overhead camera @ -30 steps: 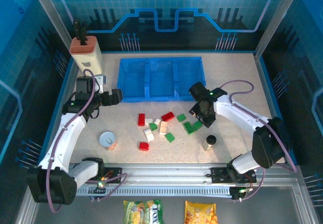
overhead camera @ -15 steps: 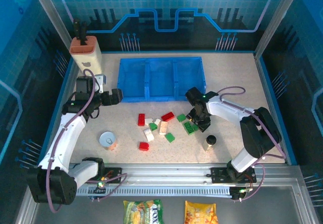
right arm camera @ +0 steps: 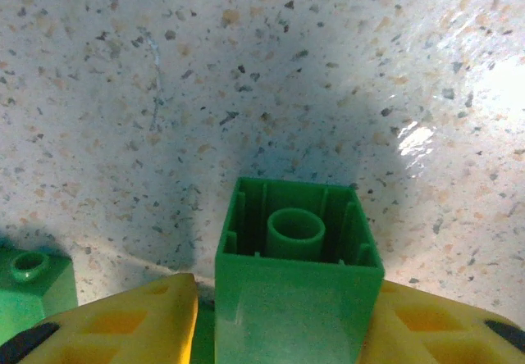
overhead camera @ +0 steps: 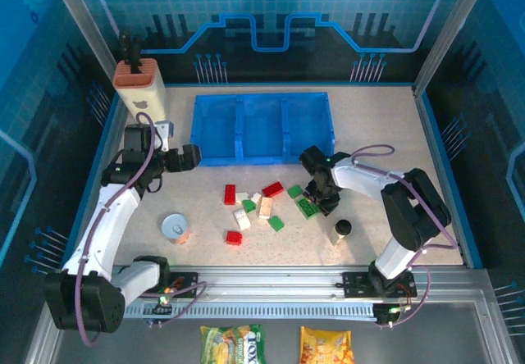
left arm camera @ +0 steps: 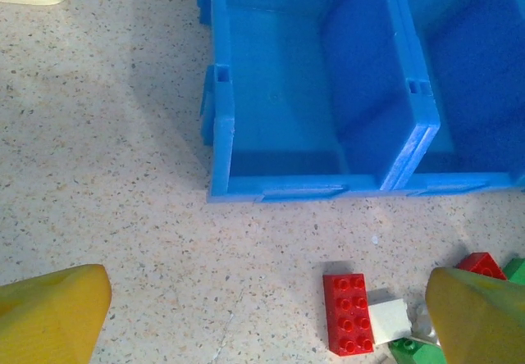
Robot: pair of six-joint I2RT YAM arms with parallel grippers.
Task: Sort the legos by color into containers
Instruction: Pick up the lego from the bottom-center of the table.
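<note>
The legos lie in a loose cluster in mid-table: red bricks (overhead camera: 230, 193) (overhead camera: 272, 188) (overhead camera: 234, 237), white and cream ones (overhead camera: 242, 219) (overhead camera: 265, 208), and green ones (overhead camera: 276, 223) (overhead camera: 294, 190). My right gripper (overhead camera: 320, 200) is down at the cluster's right end. Its yellow fingers flank a green lego (right arm camera: 297, 266) lying on its side with the hollow underside showing; my right gripper (right arm camera: 283, 331) is closing on it. Another green brick (right arm camera: 29, 286) lies just to its left. My left gripper (overhead camera: 190, 156) (left arm camera: 262, 319) hangs open by the blue tray's containers (overhead camera: 262, 161) (left arm camera: 221, 134), above a red brick (left arm camera: 347, 313).
A round tin can (overhead camera: 175, 227) sits at front left. A small dark-capped bottle (overhead camera: 341, 231) stands just in front of my right gripper. The beige block with an orange top (overhead camera: 139, 85) is at the back left corner. Snack packets (overhead camera: 234, 343) lie beyond the front rail.
My right gripper has swung in and down toward the green bricks and its fingers are closing in around one. The left arm has not moved.
</note>
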